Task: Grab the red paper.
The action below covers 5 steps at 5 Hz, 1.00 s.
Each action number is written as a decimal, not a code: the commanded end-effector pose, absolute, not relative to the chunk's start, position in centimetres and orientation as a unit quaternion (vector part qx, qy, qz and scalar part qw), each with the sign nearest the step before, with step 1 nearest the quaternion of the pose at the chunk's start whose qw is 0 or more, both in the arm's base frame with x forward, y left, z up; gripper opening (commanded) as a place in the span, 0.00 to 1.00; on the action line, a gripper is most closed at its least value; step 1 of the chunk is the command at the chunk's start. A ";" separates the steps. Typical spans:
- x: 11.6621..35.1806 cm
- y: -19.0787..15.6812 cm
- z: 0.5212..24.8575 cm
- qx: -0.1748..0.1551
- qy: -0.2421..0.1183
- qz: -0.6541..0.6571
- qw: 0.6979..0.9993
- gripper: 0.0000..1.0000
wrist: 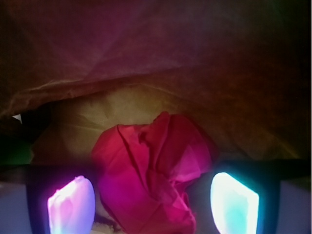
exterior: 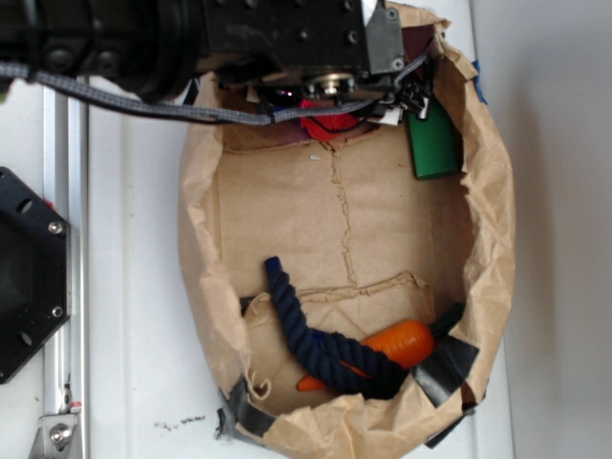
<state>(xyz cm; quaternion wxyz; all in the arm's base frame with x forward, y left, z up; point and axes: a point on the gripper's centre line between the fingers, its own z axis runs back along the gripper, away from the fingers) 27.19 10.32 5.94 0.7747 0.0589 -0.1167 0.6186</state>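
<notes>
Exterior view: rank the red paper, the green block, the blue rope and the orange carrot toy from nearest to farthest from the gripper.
1. red paper: directly under the gripper, at the bag's top edge.
2. green block: just to the right, against the bag wall.
3. blue rope: far down the bag; its upper end reaches closer than the carrot.
4. orange carrot toy: bottom end, partly under the rope.

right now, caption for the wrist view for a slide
Red paper sits between the open jaws' glowing fingertips, inside a brown paper bag.
</notes>
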 end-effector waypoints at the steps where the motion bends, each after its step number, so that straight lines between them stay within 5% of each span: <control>1: 27.4 11.8 7.4 0.051 -0.140 0.634 0.759 1.00; 4: 27.7 12.4 5.3 0.045 -0.121 0.640 0.757 1.00; 5: 27.7 12.3 5.4 0.039 -0.123 0.646 0.752 0.00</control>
